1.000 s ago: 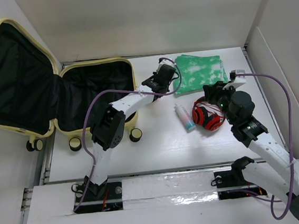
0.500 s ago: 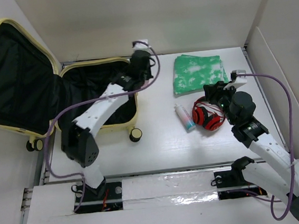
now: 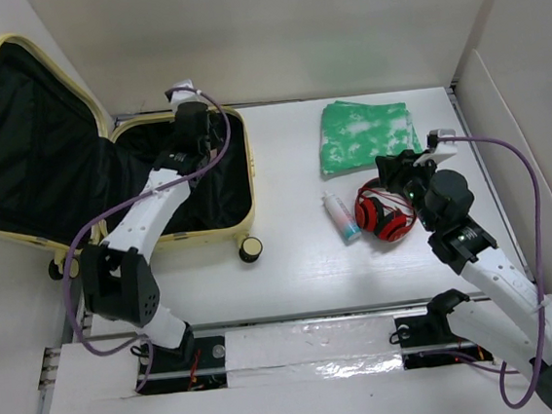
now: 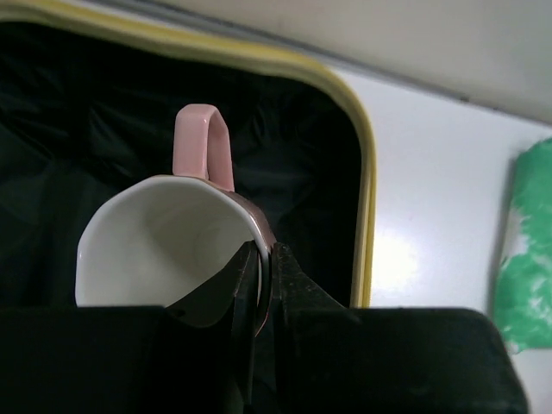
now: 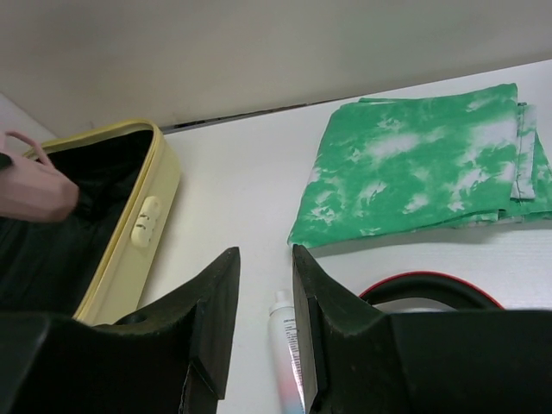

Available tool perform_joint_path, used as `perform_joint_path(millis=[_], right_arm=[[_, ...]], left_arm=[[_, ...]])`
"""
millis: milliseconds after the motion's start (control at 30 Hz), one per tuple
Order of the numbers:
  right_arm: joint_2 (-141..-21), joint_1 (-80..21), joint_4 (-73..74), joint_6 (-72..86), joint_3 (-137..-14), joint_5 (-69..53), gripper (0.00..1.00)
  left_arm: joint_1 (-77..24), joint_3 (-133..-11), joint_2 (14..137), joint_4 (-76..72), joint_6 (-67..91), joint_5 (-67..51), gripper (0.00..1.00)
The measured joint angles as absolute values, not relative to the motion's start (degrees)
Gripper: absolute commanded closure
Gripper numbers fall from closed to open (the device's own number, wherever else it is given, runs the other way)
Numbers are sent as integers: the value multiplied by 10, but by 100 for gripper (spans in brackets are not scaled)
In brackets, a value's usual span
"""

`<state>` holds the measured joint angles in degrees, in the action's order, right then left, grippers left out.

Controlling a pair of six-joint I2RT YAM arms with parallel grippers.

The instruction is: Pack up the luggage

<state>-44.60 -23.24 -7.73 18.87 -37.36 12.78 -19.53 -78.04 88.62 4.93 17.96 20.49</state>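
Luggage (image 3: 26,153) sits open at the far left of the desk (image 3: 301,263). The base half lies flat with its wheels toward me. The lid is tipped back to the left, past the desk edge. Both halves have black lining.

Left arm (image 3: 148,195) reaches across the base. Left jaws are clamped tight on the rim of a pink mug (image 4: 155,241), one finger inside the white bowl and one outside. The handle points away from the wrist. The mug is inside the yellow rim, toward the base's far right corner, and the rim curves past just to its right. I can't tell from either view whether its bottom touches the lining.

Right jaws are part open with nothing in them, hanging over the red headphones (image 3: 382,214).

The tube (image 3: 338,216) lies just beside the headphones on their left. The green cloth (image 3: 367,132) is flat at the far side, its near edge close to both.

Room to move: there is a bare strip of desk between the luggage's right rim and the tube, and wider bare desk on the near side. A side panel stands close on the right arm's right.
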Motion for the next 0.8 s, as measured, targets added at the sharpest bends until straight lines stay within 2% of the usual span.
perform_joint_path(millis=[233, 800], right_arm=[[-447, -233, -77, 189, -374, 124, 63], [-447, -233, -80, 189, -373, 115, 63]], left_arm=[[-203, -739, 963, 10, 181, 163, 100], [-230, -522, 938, -267, 236, 186, 100]])
